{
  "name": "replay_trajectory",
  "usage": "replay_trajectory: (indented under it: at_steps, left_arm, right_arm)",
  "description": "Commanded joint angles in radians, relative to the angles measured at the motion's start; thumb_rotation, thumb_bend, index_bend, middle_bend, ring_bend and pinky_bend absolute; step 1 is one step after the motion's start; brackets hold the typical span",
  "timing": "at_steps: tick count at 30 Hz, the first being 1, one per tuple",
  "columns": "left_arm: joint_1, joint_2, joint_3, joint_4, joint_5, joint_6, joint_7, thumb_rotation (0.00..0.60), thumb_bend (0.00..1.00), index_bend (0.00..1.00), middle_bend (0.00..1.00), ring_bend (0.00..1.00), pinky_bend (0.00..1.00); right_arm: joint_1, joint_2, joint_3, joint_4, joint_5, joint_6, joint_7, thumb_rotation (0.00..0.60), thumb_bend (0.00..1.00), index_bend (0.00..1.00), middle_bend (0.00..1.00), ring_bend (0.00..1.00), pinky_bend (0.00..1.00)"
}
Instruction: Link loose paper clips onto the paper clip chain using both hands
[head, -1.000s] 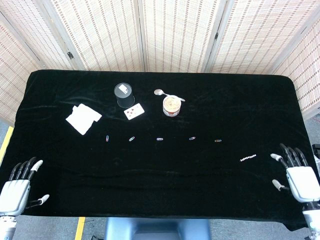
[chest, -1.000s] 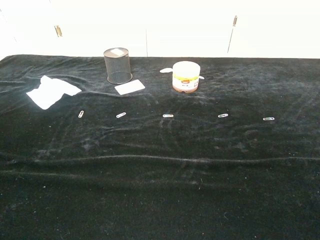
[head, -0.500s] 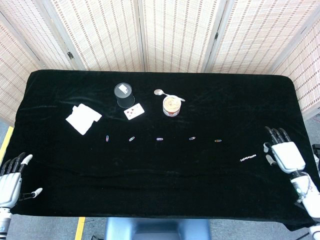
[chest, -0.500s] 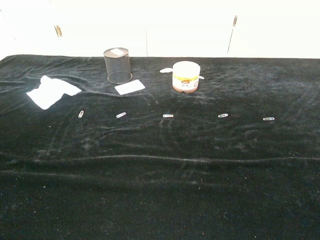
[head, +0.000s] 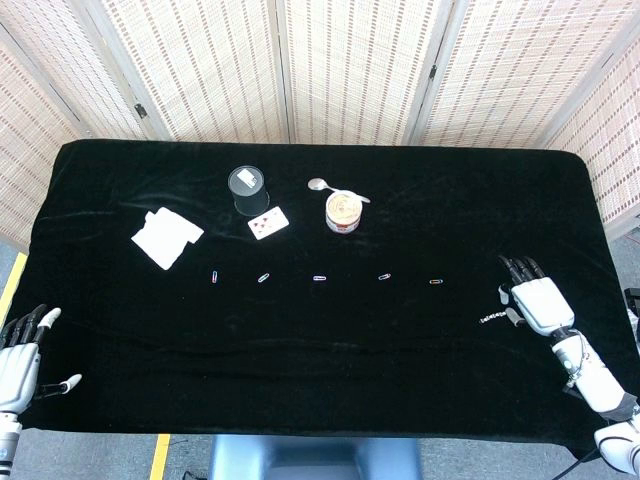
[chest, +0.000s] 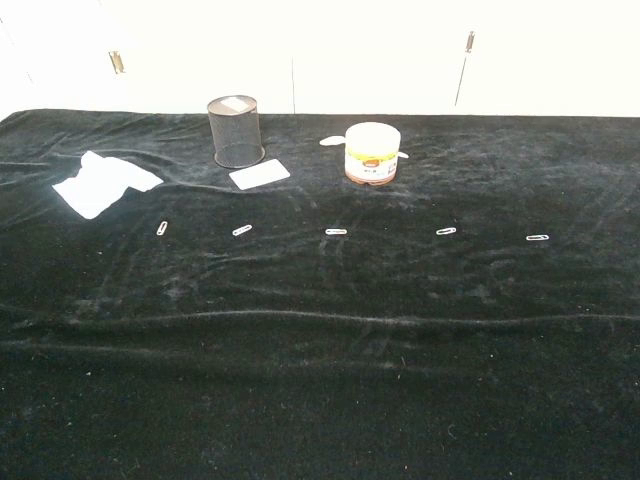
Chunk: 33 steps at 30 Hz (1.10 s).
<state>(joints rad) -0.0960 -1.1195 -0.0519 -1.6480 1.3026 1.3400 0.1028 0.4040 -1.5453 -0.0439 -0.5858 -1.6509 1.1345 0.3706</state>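
Hanging off the near left corner of the black-draped table (head: 120, 390), the left hand (head: 18, 358) holds nothing, its fingers spread apart. Further in lies a crumpled white cloth (head: 165, 238), then a black mesh cup (chest: 235, 131) standing upright with a small white slip showing at its mouth. Just in front of it rests a playing card (head: 268, 225) with red pips, face up in the head view. A metal spoon (head: 325, 186) lies behind a white tub (chest: 371, 153) with a yellow and red label — its writing is too small to read — and the tub holds something pale tan. Five loose paper clips (head: 319, 278) sit in a row across the middle, well apart from each other. Near the right edge lies the paper clip chain (head: 495, 317) — short, pale, slightly slanted. The right hand (head: 532, 300) hovers just beside its right end, fingers apart and holding nothing; contact cannot be told
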Motion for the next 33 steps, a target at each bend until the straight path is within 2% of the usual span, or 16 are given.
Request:
replay_trajectory:
  at_steps: [1, 27, 33]
  left_arm:
    - [0.002, 0.002, 0.001, -0.001, 0.002, 0.004, -0.005, 0.600, 0.09, 0.00, 0.00, 0.00, 0.00]
    - [0.006, 0.006, 0.005, 0.002, 0.008, 0.012, -0.022, 0.600, 0.08, 0.00, 0.00, 0.00, 0.00]
    - [0.005, 0.008, 0.004, 0.003, 0.005, 0.010, -0.028, 0.600, 0.09, 0.00, 0.00, 0.00, 0.00]
  right_arm:
    - [-0.002, 0.000, -0.009, -0.005, -0.002, 0.001, -0.008, 0.600, 0.40, 0.52, 0.00, 0.03, 0.00]
    - [0.014, -0.010, -0.033, -0.039, 0.021, -0.057, -0.031, 0.600, 0.40, 0.47, 0.00, 0.03, 0.00]
    - [0.018, -0.016, -0.033, -0.036, 0.027, -0.063, -0.026, 0.600, 0.42, 0.56, 0.00, 0.04, 0.00]
